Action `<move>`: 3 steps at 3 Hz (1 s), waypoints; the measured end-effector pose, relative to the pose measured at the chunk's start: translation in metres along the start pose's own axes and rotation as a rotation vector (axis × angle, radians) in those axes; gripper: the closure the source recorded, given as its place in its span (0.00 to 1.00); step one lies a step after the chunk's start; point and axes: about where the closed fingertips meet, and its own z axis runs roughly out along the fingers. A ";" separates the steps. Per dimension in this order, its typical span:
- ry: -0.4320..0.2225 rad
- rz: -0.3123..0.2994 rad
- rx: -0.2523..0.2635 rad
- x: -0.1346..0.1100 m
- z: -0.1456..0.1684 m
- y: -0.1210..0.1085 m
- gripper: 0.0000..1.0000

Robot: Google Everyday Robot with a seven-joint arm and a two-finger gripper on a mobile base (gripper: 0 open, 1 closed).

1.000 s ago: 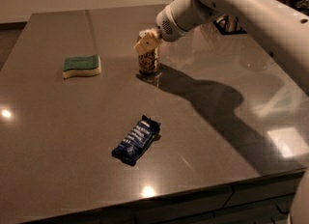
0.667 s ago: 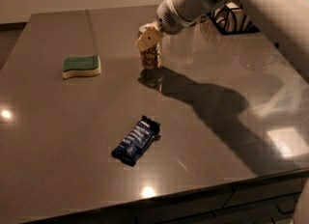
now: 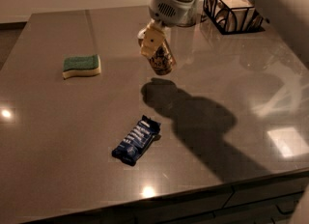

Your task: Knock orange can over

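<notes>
To the right of the sponge (image 3: 81, 66), as the camera saw it, the orange can (image 3: 164, 60) was leaning. A second before, it had stood straight up. The gripper (image 3: 152, 42) was gripping its top, on the sponge's side. The gripper was closed on the can. The can was not flat yet, so the job looked nearly done.

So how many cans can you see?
1. The orange can is tilted, right under the gripper, to the right of the sponge. The wire basket at the back might hide more.
</notes>
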 end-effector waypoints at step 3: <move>0.318 -0.241 -0.080 0.007 0.048 0.029 0.28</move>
